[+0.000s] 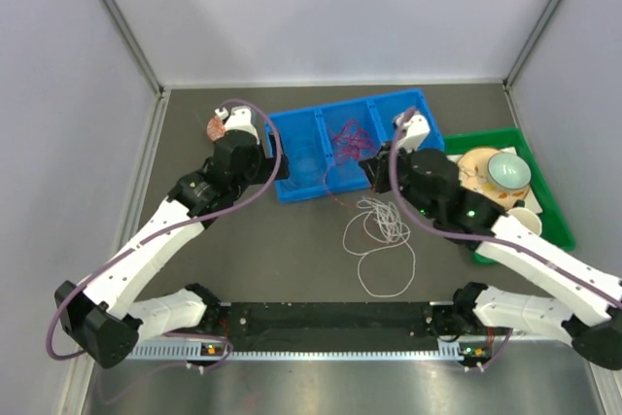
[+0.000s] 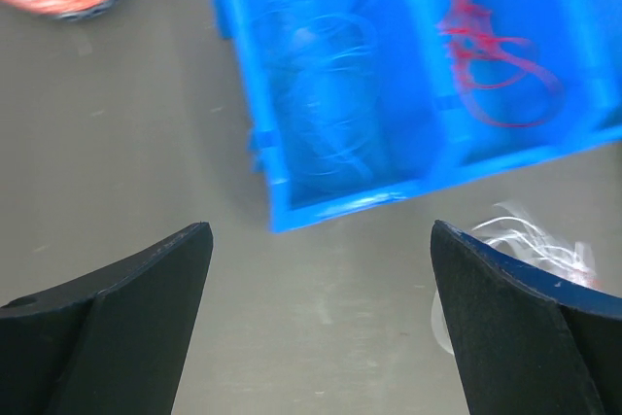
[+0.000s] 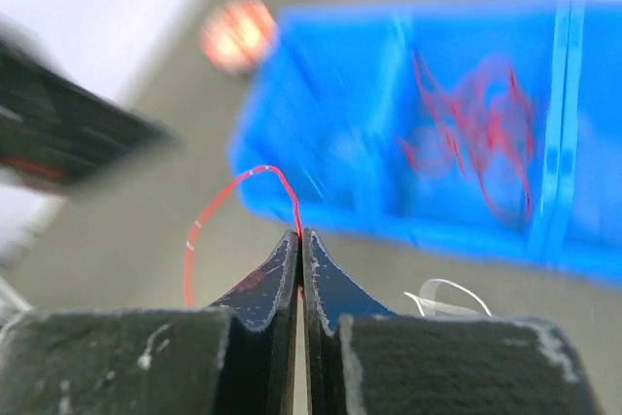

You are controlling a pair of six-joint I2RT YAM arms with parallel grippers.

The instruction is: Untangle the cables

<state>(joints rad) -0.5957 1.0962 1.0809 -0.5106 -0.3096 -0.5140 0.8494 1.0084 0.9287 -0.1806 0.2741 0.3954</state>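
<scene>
The right hand (image 3: 300, 240) pinches a red cable (image 3: 267, 168) beside the blue tray (image 3: 321, 211); the left hand (image 2: 321, 232) hangs wide open, empty.

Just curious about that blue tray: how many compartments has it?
3, side by side: left holds bluish cables, middle red cables, right partly hidden by the right arm.

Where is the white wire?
In the top view, the white wire lies in loose loops on the table, just in front of the blue tray, beside the right arm.
</scene>
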